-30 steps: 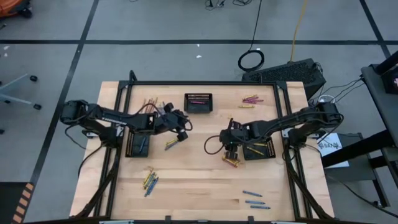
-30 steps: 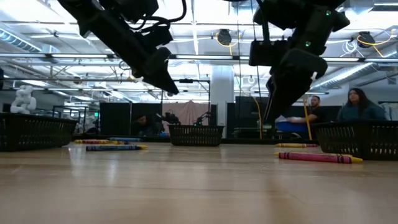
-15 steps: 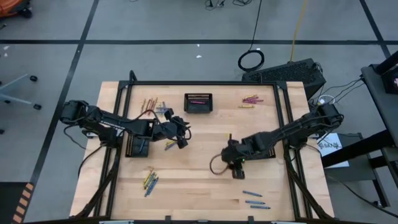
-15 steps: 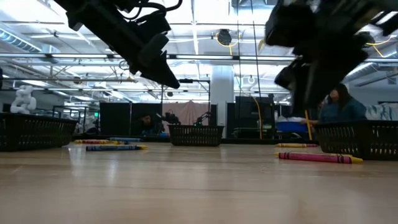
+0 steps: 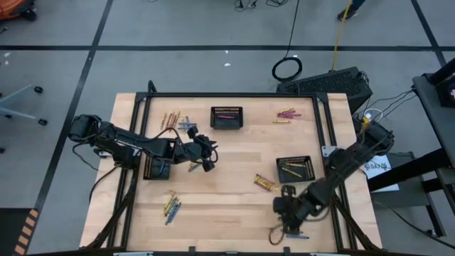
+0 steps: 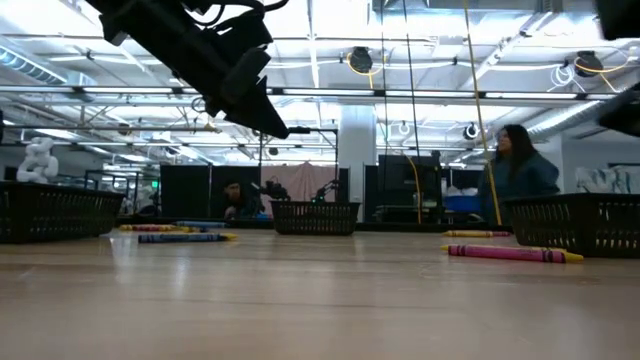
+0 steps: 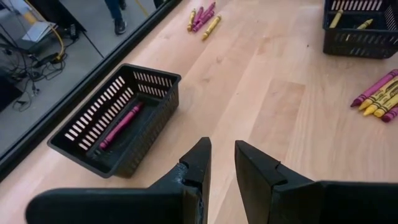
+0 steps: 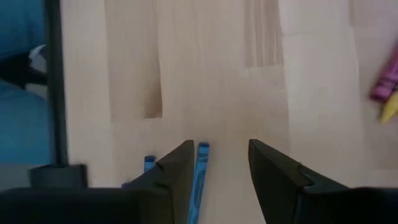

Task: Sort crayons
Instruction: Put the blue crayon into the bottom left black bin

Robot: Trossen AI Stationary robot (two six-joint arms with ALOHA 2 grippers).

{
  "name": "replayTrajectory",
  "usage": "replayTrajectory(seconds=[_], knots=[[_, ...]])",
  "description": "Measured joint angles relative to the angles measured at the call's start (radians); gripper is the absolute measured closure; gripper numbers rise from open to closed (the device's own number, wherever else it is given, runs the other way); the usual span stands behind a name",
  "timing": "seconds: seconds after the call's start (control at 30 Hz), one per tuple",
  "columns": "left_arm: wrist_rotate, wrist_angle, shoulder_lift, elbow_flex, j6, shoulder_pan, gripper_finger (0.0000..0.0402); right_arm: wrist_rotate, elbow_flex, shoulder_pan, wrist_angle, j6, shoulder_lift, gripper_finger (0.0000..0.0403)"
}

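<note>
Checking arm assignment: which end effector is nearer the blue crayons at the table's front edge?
Right. The right end effector hovers right beside the blue crayons; the left end effector is far off, across the table near the left basket.

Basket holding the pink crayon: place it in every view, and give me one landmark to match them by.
High view: pink-crayon basket at the table's far edge, centre.
Low view: middle of the picture, far across the table.
Left wrist view: left of centre, by the table's edge.
Right wrist view: not in it.
Landmark: the yellow-crayon basket, at the right edge in the low view and in the upper right corner in the left wrist view.
</note>
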State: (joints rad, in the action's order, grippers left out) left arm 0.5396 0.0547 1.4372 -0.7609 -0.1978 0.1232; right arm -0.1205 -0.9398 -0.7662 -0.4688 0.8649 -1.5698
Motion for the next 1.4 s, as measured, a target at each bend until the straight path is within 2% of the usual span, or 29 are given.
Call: replayTrajectory(seconds=[0.27,0.57,1.1,1.23,1.4], knots=[[0.000,0.031,0.000,0.000,0.001,0.002,0.0332,-0.010,0.000,-0.094,-0.004,0.084,-0.115,0.0260],[0.000,0.044,0.000,0.000,0.002,0.002,0.0332,-0.033,-0.005,-0.113,-0.009,0.144,-0.169,0.0274],[0.000,0.041,0.000,0.000,0.022,0.002,0.0332,-0.022,-0.002,-0.112,-0.052,0.145,-0.168,0.0396],[0.000,0.041,0.000,0.000,0.023,0.002,0.0332,-0.095,0.005,-0.105,-0.066,0.145,-0.096,0.0395],[0.000,0.039,0.000,0.000,0.028,0.002,0.0332,-0.286,0.004,-0.088,-0.070,0.117,0.030,0.0400]])
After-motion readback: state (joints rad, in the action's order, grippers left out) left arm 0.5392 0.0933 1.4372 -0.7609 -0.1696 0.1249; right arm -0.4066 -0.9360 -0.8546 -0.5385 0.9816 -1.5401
